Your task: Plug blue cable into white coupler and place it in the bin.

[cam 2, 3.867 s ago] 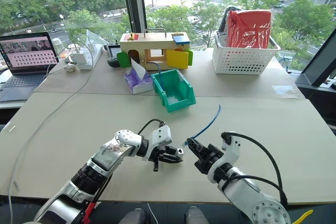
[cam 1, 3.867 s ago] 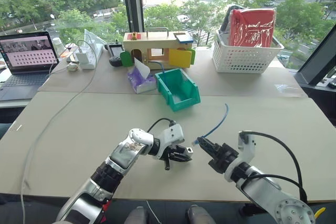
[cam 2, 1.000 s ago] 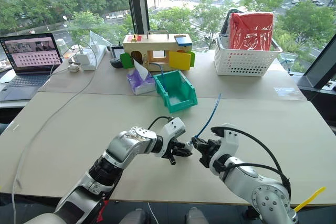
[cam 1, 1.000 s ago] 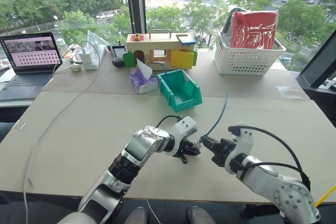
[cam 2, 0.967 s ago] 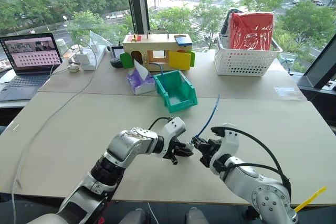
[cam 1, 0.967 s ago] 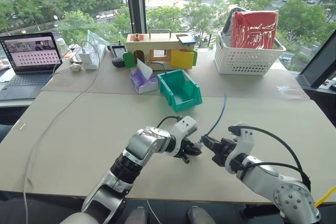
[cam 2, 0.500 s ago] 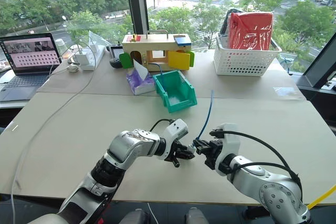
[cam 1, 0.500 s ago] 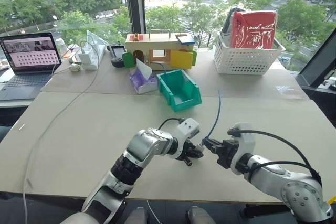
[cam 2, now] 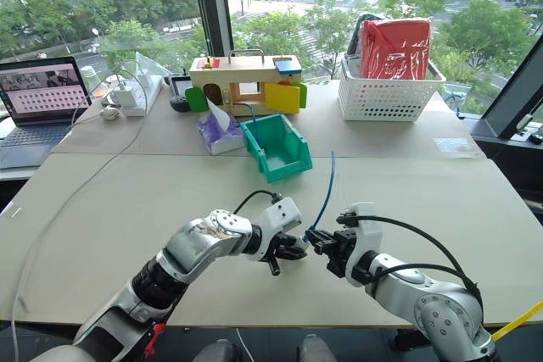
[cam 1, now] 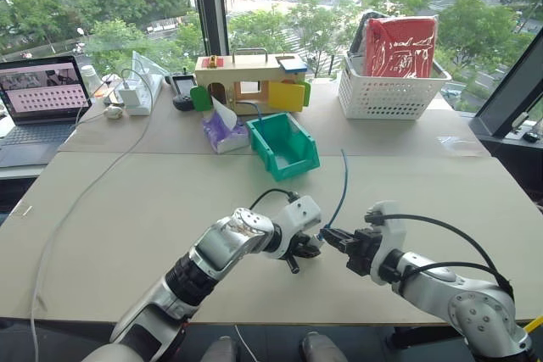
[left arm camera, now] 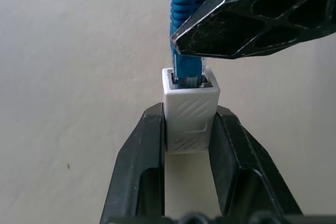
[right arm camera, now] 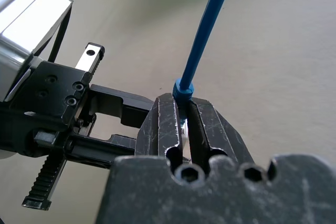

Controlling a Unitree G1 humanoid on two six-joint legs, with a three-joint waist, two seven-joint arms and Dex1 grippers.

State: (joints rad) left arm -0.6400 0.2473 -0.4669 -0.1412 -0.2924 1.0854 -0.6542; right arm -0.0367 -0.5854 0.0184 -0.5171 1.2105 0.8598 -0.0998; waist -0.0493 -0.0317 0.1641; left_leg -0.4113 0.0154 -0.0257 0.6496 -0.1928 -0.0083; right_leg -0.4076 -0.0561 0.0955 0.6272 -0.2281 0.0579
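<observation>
Bin [cam 1: 284, 146]: green plastic, rectangular, sloped cut-away front lip; stands on the far part of the surface [cam 1: 153, 201]; another blue cable hangs into it.
Basket [cam 1: 390, 91]: white lattice, at the far right; holds a red bag [cam 1: 399, 44].
White coupler [left arm camera: 190, 114]: small boxy plastic block with hatched side faces and an open socket on top; raised above the surface near the front edge.
Blue cable [cam 1: 342, 188]: thin, flexible; ribbed blue boot at the plug end; plug sits in the coupler's socket, whether fully seated cannot be told; the cord rises from there in a curve toward the bin.
Left gripper [left arm camera: 190, 145]: black fingers on either side of the coupler, touching its two flanks, grasping it.
Right gripper [right arm camera: 181, 121]: fingers clenched on the cable's plug end, around the boot, tips just beside the left fingers.
Cable and coupler to bin: well apart.
</observation>
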